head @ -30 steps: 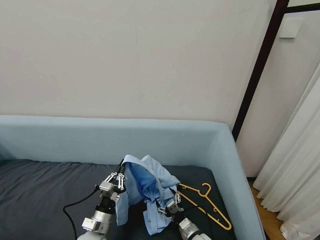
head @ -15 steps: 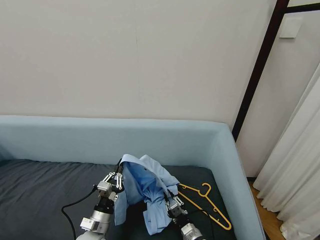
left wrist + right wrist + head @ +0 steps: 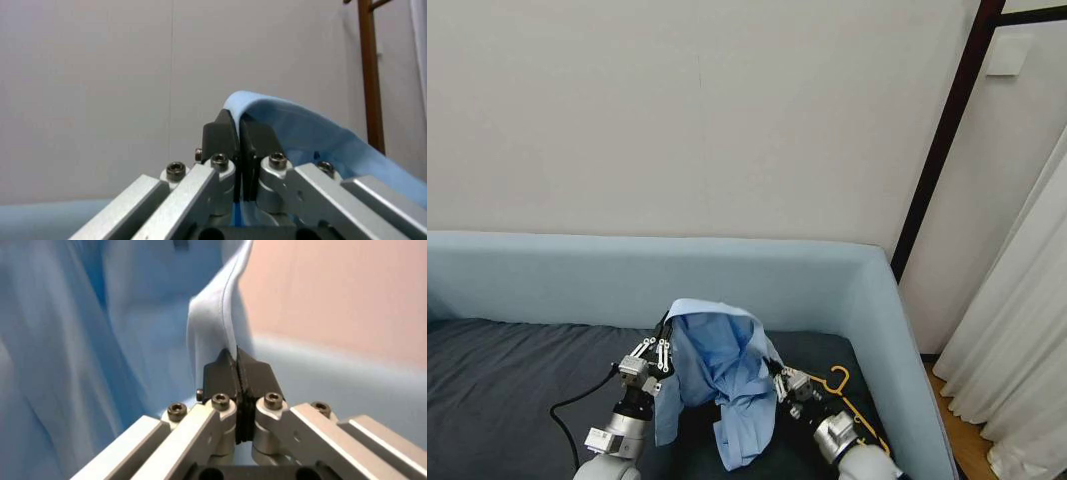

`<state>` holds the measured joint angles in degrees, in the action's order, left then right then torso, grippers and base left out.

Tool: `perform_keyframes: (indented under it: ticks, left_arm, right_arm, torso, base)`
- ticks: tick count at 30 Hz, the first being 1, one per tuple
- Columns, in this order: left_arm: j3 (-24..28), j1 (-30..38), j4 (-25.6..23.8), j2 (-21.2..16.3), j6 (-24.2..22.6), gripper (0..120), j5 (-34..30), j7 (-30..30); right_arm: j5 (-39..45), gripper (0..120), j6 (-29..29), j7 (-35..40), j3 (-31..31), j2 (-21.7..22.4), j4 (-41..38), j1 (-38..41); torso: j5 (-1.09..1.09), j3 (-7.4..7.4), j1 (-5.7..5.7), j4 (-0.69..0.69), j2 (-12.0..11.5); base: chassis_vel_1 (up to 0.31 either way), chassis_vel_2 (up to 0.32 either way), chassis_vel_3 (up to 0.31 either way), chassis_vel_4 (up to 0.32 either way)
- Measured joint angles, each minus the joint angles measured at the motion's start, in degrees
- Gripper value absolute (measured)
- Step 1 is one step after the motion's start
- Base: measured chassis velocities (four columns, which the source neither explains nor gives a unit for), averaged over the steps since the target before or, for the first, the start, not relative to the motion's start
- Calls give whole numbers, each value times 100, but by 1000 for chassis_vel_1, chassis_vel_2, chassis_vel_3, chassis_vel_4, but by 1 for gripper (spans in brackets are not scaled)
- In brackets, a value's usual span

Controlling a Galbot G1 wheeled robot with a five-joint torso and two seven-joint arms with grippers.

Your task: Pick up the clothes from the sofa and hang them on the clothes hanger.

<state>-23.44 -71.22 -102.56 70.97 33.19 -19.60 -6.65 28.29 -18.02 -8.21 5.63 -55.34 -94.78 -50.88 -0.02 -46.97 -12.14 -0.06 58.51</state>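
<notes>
Both arms up over the sofa point(image 3: 547, 275) seat. L hand point(image 3: 664, 347) is pinched tight on the top edge of the shirt point(image 3: 727, 365). Its wrist cam confirms: pads pressed together w/ blue fabric folded over them. R hand point(image 3: 780, 379) sits lower and off to the right, also clamped on a hem or seam, cloth running up from between its tips.

So the shirt's top is off the cushion, slung btw the two hands. The rest droops in folds toward the dark seat; can't tell if the bottom touches it. The two-point hold makes sense: pull the grips apart and the opening stretches out, which a hanger needs.

Hanger point(image 3: 837, 391), orange, lies flat on the seat just right of the R hand, near the sofa's corner, partly behind that arm. Shirt isn't on it yet. I'd call this early-to-mid job: garment lifted, hanging part all to do. Risk: the fabric's bunched, so finding the neck opening looks tricky.
</notes>
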Motion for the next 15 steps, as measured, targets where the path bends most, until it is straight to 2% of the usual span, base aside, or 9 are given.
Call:
perform_keyframes:
  ticks: [1,4,5,7,8,12,15]
  left_arm:
    - [-15,120,-76,-144,42,0,-273,-126]
    - [-16,390,-184,-414,76,0,-764,-245]
    - [-16,390,-184,-414,76,0,-764,-245]
    - [-12,600,-298,-607,21,0,-1076,-274]
    - [-12,600,-298,-607,21,0,-1076,-274]
    - [-22,1051,-720,-1058,-263,0,-1657,-312]
    - [-88,1190,-907,-1234,-395,0,-1850,-310]
  right_arm:
    - [562,0,20,-507,-227,294,-321,267]
    - [1397,0,162,-923,-433,894,-836,873]
    - [1397,0,162,-923,-433,894,-836,873]
    - [1910,0,307,-1004,-477,1262,-1145,1326]
    - [1910,0,307,-1004,-477,1262,-1145,1326]
    - [2674,0,610,-1006,-490,1767,-1655,2058]
    - [2802,0,690,-1007,-524,1899,-1842,2212]
  torso:
    - [1,0,0,0,0]
    - [0,0,0,0,-1]
    - [0,0,0,0,-1]
    - [-1,0,0,0,-1]
    - [-1,0,0,0,-1]
    - [0,0,0,-1,-1]
    - [1,0,0,0,-1]
  base:
    - [0,0,0,0]
    - [0,0,0,0]
    - [0,0,0,0]
    - [0,0,0,0]
    - [0,0,0,0]
    - [0,0,0,0]
    - [0,0,0,0]
